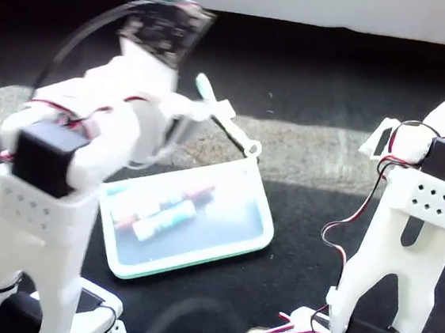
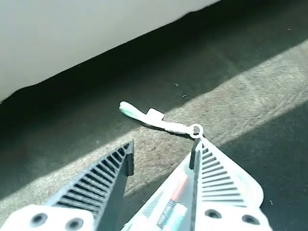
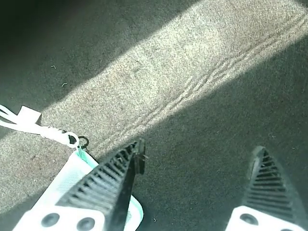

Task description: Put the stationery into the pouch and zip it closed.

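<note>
Lying inside the pouch (image 1: 237,220), pens (image 1: 162,213) show plainly from the high view.

Dark carpet (image 1: 328,74), white wall (image 1: 319,2).

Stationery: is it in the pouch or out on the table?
In. The pens lie inside the pouch, visible through its clear face, within its green rim.

flat clear pouch (image 1: 240,224) holding pens (image 1: 166,208)
</note>
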You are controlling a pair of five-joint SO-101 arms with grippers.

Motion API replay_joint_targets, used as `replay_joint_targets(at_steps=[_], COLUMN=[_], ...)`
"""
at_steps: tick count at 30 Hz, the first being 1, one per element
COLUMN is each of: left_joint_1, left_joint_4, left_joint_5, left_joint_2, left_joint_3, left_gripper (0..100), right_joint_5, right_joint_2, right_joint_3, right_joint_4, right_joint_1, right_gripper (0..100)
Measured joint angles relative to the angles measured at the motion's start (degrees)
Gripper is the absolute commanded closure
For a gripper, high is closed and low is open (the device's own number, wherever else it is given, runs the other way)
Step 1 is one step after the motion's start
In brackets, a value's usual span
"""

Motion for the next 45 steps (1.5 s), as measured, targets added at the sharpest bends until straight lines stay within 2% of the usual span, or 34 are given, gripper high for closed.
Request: replay_joint_targets(at_steps=[2,4,6,10,17,20,23,28,32,36,40,43,45], left_joint_1=[-5.01,-9.93,-14.95,-24.0,-38.15,-39.47,-39.21,-39.3,-39.3,-39.3,-39.3,-39.3,-39.3], left_joint_4=[0.0,0.0,-0.18,-2.46,-4.92,-5.27,-8.88,-19.25,-20.75,-21.01,-21.45,-21.45,-21.45], left_joint_5=[0.0,0.0,-0.7,-2.02,-3.08,-5.54,-9.41,-12.48,-12.84,-12.84,-12.84,-12.84,-12.84], left_joint_2=[-0.26,0.62,2.46,5.45,-1.23,-10.73,-22.33,-42.46,-57.05,-69.54,-76.66,-76.84,-76.92], left_joint_3=[3.16,8.44,15.03,27.96,41.85,50.55,62.51,84.31,96.7,105.85,112.18,112.7,112.88], left_gripper=[100,97,99,99,99,99,99,99,99,99,99,99,99], right_joint_5=[0.0,0.0,1.49,10.9,12.92,13.1,13.71,18.55,22.07,24.09,24.35,24.44,24.44], right_joint_2=[0.0,0.0,0.0,0.0,0.0,-3.34,-11.96,-30.77,-45.1,-59.25,-73.05,-83.08,-84.4], right_joint_3=[0.79,1.23,1.23,1.67,11.08,17.67,26.9,49.49,70.15,87.38,99.52,101.01,101.1], right_joint_4=[0.09,0.88,1.05,1.67,4.22,3.08,-2.55,-18.81,-33.05,-41.49,-43.52,-43.69,-43.69], right_joint_1=[0.09,0.09,0.0,-0.44,-2.9,-5.45,-9.32,-14.77,-15.03,-15.65,-15.47,-15.65,-15.56], right_gripper=[87.2,97.8,98.8,99.1,99.1,99.1,99.1,99.1,99.1,99.0,98.9,98.9,98.9])
